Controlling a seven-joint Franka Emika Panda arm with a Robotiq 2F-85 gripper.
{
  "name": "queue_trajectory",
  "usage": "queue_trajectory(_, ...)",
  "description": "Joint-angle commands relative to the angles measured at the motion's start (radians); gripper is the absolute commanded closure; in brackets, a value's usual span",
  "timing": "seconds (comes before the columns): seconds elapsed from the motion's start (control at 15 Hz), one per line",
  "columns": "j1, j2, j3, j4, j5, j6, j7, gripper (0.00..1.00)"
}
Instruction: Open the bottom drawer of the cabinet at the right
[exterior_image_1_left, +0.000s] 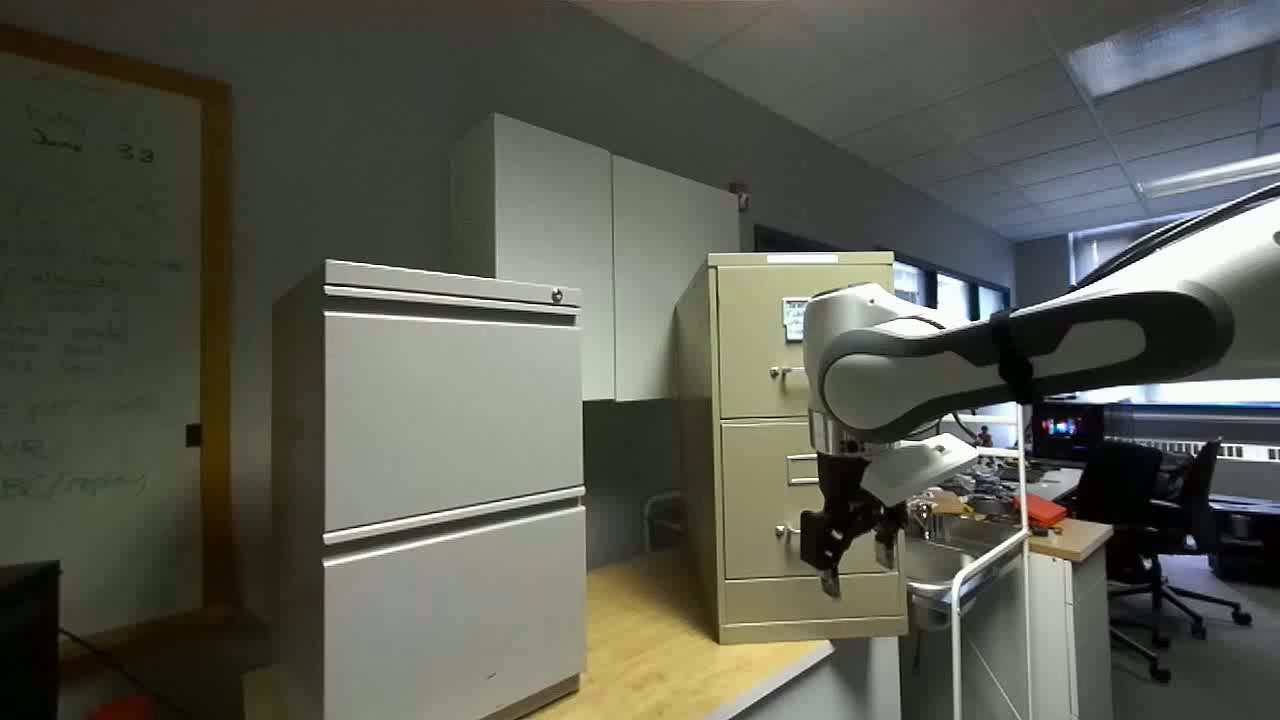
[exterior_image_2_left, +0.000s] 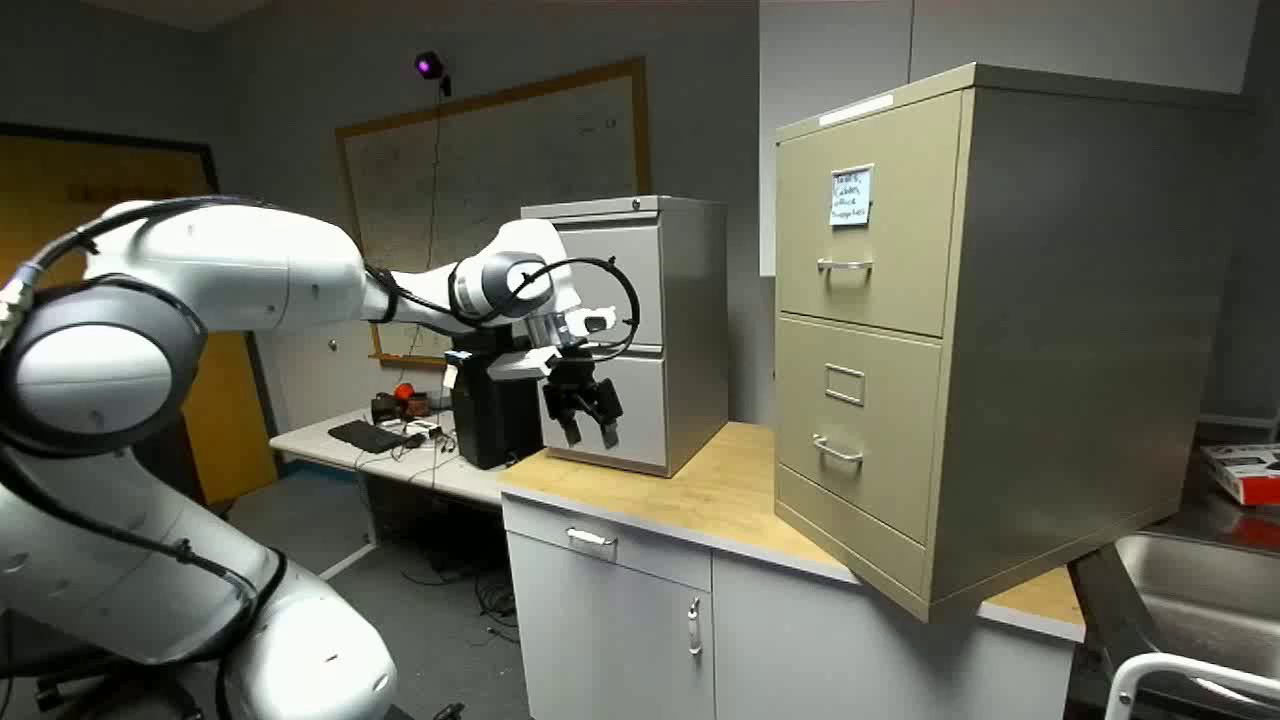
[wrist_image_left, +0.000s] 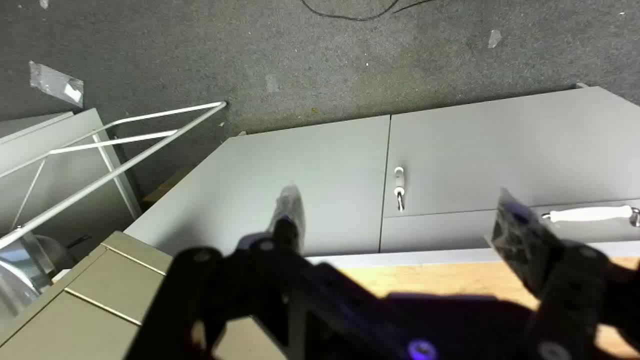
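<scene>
The tall beige-tan cabinet (exterior_image_1_left: 704, 450) (exterior_image_2_left: 1080, 330) stands on the counter in both exterior views. Its bottom drawer (exterior_image_1_left: 755, 500) (exterior_image_2_left: 900, 440) is shut flush and has a small metal handle (exterior_image_2_left: 837, 449). The handle also shows in an exterior view (exterior_image_1_left: 784, 530), beside the gripper's outline. The top drawer bears a paper label. In the wrist view only part of the cabinet's lower front (wrist_image_left: 65, 325) shows at lower left. My gripper (exterior_image_1_left: 858, 568) (exterior_image_2_left: 591, 432) (wrist_image_left: 397, 200) points down, open and empty, in front of the counter and apart from the cabinet, between both cabinets.
A pale grey two-panel cabinet (exterior_image_1_left: 450, 430) (exterior_image_2_left: 695, 330) stands on the same wooden counter (exterior_image_1_left: 640, 650) (exterior_image_2_left: 720, 485) (wrist_image_left: 430, 277). Grey cupboards (exterior_image_2_left: 610, 620) with handles are below. A sink (exterior_image_1_left: 945, 565) and a white metal rail (exterior_image_1_left: 955, 640) (wrist_image_left: 125, 165) stand beside the tan cabinet.
</scene>
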Motion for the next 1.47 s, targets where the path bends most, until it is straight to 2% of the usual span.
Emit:
queue_trajectory(0.0, 0.018, 0.001, -0.014, 0.003, -0.008, -0.002, 0.007, 0.0)
queue_trajectory(0.6, 0.017, -0.004, -0.014, -0.003, -0.01, -0.001, 0.011, 0.0)
queue_trajectory(0.8, 0.005, 0.006, -0.037, 0.0, -0.012, 0.047, 0.013, 0.0)
queue_trajectory(1.13, -0.036, 0.12, -0.125, 0.088, 0.027, 0.25, 0.016, 0.0)
queue_trajectory(1.4, -0.043, 0.258, -0.225, 0.189, 0.191, 0.426, 0.004, 0.0)
